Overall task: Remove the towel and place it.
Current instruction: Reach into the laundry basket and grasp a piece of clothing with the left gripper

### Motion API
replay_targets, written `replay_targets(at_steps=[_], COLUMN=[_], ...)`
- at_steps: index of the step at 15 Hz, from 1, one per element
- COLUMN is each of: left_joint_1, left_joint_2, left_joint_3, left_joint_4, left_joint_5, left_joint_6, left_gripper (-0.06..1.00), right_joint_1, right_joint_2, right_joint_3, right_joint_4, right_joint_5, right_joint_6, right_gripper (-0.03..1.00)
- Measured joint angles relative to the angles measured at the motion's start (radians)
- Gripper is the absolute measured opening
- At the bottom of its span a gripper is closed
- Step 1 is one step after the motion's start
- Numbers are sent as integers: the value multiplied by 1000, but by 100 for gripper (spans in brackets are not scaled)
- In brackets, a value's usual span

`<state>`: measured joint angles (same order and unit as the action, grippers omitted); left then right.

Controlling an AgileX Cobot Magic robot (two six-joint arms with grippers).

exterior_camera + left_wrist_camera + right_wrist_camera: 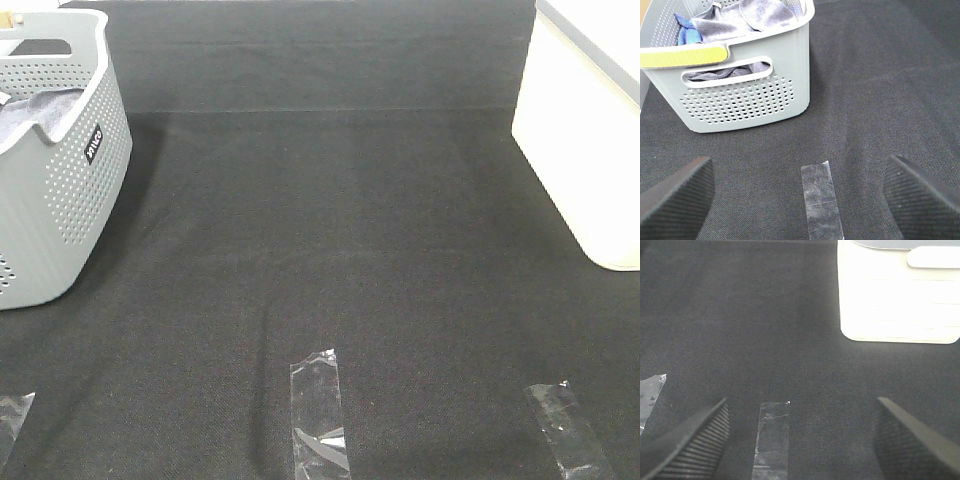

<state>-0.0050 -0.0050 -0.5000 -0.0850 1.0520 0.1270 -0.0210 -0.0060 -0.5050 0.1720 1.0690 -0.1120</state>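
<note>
Because the towel [735, 22] is soft, limp terry, expect it to be light, to sag and trail from any pinch rather than lift as a sheet, and perhaps to drag on the rim. It lies bunched inside the basket [747, 95], at about ten o'clock on the black mat [330, 230] in the high view. Take hold of the raised fold that shows above the rim, clear of the blue cloth [686, 31] beside it. Your left gripper [800, 200] and right gripper [800, 440] both stand spread wide and empty. Most of the towel hides below the basket wall, so you cannot tell how it is folded or whether the blue cloth is caught in it. The basket is cut off at nine o'clock, and the white bin [585, 150] at two o'clock runs out of view.
</note>
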Motion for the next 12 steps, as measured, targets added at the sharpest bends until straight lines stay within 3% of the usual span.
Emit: replay_targets(at_steps=[12], left_joint_1=[0], left_joint_2=[0], left_joint_3=[0], left_joint_4=[0], left_joint_5=[0], left_joint_6=[0], left_gripper=[87], right_joint_1=[0], right_joint_2=[0], right_joint_3=[0], right_joint_4=[0], right_joint_5=[0], right_joint_6=[0], right_gripper=[73])
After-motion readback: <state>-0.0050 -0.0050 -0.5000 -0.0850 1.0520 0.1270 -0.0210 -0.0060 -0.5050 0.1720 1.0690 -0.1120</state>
